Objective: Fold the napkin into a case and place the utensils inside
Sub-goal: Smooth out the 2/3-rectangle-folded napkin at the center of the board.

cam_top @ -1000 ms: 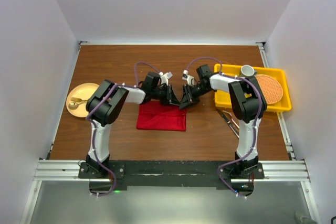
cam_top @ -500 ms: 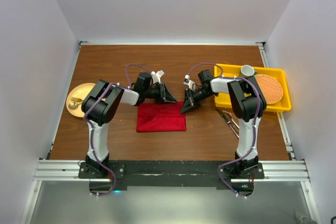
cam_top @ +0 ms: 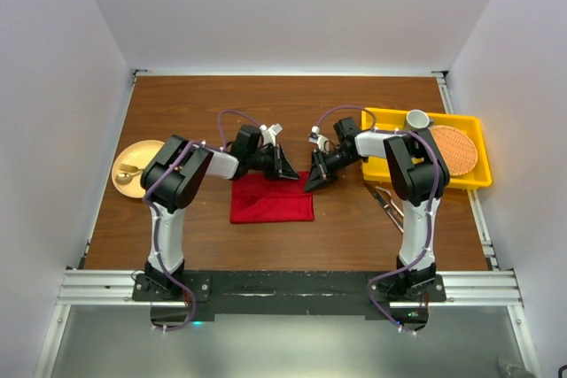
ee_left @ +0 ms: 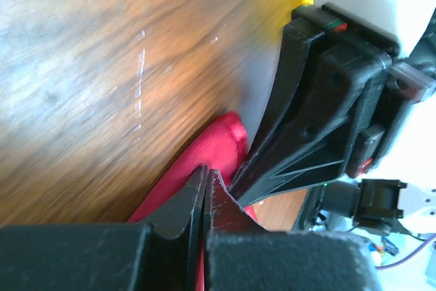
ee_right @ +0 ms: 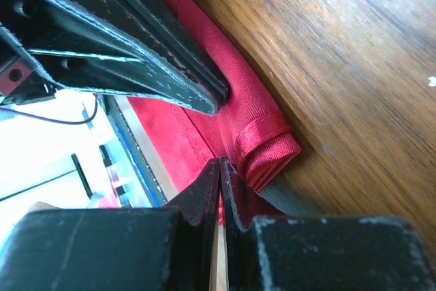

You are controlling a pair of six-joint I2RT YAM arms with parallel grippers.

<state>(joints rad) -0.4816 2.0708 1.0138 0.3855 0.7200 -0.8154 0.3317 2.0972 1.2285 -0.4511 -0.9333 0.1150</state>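
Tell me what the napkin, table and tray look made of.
Napkin: red woven fabric, slight sheen, visible weave and a rolled hem. Table: brown wood or wood-look laminate, streaky grain. Tray: probably yellow plastic, smooth uniform colour.

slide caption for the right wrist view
Right pincer, shut, at the rolled corner of the napkin; left pincer tip beside it on the cloth, wooden table beyond.

We see the napkin (cam_top: 272,201) as soft deep-red cloth with a fine ribbed weave and faint sheen, the table (cam_top: 195,104) as smooth, lightly glossy brown wood, the fingers (ee_left: 182,212) as matt black plastic, the tray (cam_top: 461,183) as glossy yellow plastic, the utensils (cam_top: 388,203) as shiny metal
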